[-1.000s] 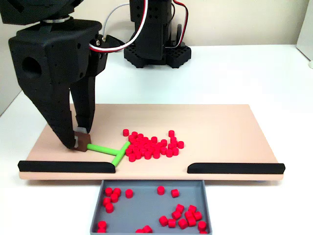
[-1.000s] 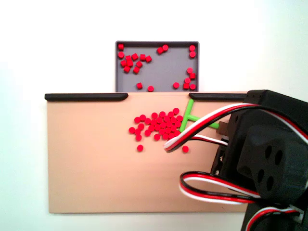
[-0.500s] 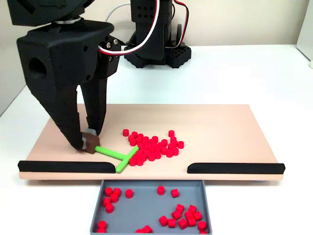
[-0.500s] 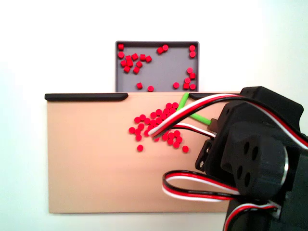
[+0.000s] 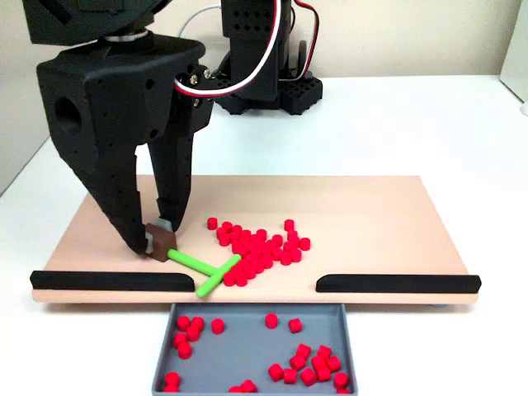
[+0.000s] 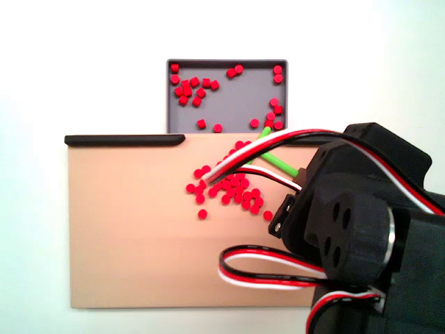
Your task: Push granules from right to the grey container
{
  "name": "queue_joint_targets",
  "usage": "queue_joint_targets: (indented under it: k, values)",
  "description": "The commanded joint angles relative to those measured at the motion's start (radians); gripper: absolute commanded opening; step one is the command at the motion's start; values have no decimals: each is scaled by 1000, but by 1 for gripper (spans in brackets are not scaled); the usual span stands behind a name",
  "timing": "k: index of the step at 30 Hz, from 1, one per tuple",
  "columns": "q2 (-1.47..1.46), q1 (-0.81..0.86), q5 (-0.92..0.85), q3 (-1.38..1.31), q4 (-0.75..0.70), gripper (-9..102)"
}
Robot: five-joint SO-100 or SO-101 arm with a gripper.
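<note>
A loose pile of red granules point(image 5: 260, 244) lies on the beige board point(image 5: 371, 223), in the fixed view from the front. My black gripper point(image 5: 156, 235) stands at the pile's left, shut on a small brown block point(image 5: 158, 245) that carries a green T-shaped pusher point(image 5: 204, 267). The pusher's crossbar touches the pile's left edge and reaches over the board's front edge. Below the gap sits the grey container point(image 5: 243, 351) with several granules point(image 5: 309, 363) in it. Seen from above, the pile point(image 6: 233, 189) lies under the arm's wires, the pusher point(image 6: 270, 152) points at the container point(image 6: 236, 97), and the arm hides the gripper.
Two black strips point(image 5: 111, 280) point(image 5: 396, 283) line the board's front edge, with a gap between them above the container. The arm's base point(image 5: 260, 82) stands behind the board. From above, the arm's body point(image 6: 361, 229) covers the board's right side, beside one black strip point(image 6: 125, 139).
The gripper has shifted right in the front view. The green pusher has swung so its crossbar tip now passes the board's front edge, crowding the pile's left side.
</note>
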State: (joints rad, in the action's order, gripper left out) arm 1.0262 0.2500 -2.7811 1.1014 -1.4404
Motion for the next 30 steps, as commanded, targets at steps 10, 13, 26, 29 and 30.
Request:
queue_joint_targets:
  k: [10, 13, 26, 29, 30]
  values:
    - [2, -31, 100, -35, 6, 0]
    - [2, -32, 127, -35, 6, 0]
    - [-6, -46, 242, -37, 6, 0]
    - [-8, -51, 262, -37, 6, 0]
    - [-8, -52, 270, -37, 6, 0]
